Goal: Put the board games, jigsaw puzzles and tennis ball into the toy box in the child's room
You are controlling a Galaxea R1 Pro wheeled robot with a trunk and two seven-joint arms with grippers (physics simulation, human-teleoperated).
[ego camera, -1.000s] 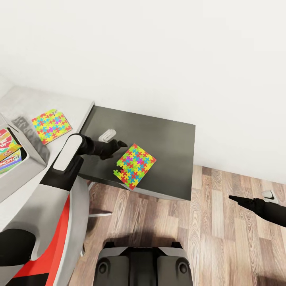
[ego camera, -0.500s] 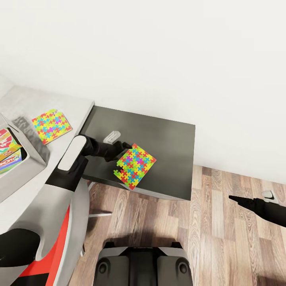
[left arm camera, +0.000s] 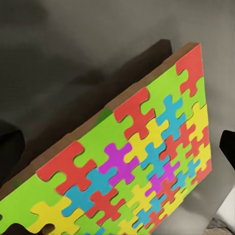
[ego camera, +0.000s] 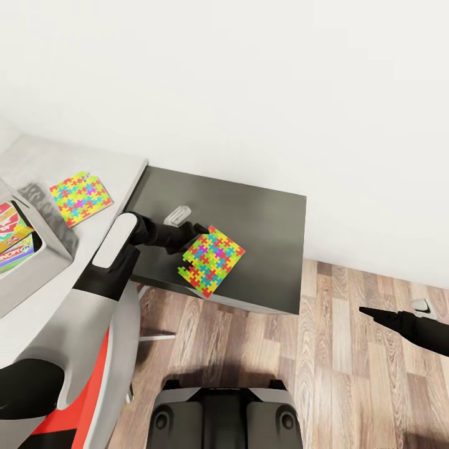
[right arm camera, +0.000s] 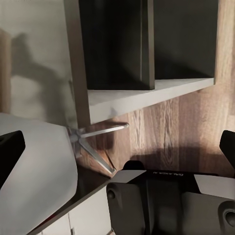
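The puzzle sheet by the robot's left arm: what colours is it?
The jigsaw puzzle is interlocking pieces in red, green, yellow, blue and purple; clearest in the left wrist view.

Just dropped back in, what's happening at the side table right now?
The left pincer is at the far-left edge of the jigsaw puzzle lying on the dark side table, with its fingers spread on either side of the sheet, not yet closed. A second jigsaw puzzle lies on the pale desk, beside the toy box, which already holds board games. The right pincer hangs open over the wood floor, holding nothing.
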